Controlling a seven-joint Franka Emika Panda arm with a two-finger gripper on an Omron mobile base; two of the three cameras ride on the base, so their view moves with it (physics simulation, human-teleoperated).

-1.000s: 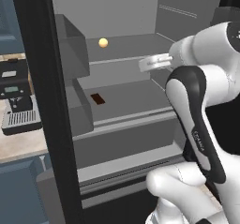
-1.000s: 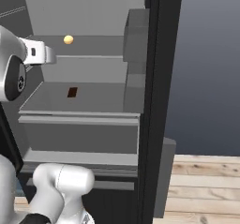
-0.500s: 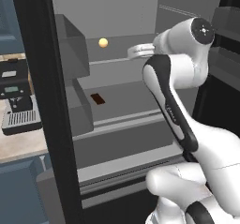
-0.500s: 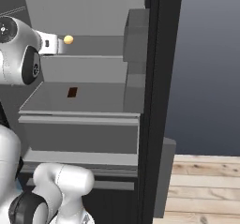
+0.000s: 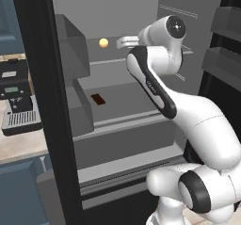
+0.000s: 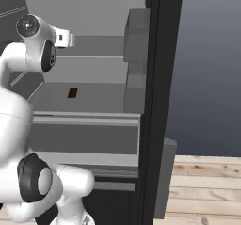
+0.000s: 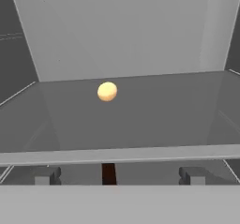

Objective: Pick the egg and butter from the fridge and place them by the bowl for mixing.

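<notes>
Fridge stands open w/ black frame, plain grey interior, grey shelves; boxy grey bins sit on the door at the far right of the left base view. The white arm reaches up from the base into the fridge, hand level w/ the upper shelf.

Coffee machine sits on a counter left of the fridge frame in the left base view. Wood floor shows at the lower right of the right base view.

Gripper points into the upper shelf from its front edge; fingers are spread wide apart w/ nothing between them. In the left base view the hand is near the egg but apart from it.

Flat dark brown bar lies on the lower shelf, also seen in the right base view and below the shelf edge in the hand view.

Egg rests on the upper shelf, toward the back, ahead of the gripper and slightly left of its centre line; in the left base view it's just left of the hand.
</notes>
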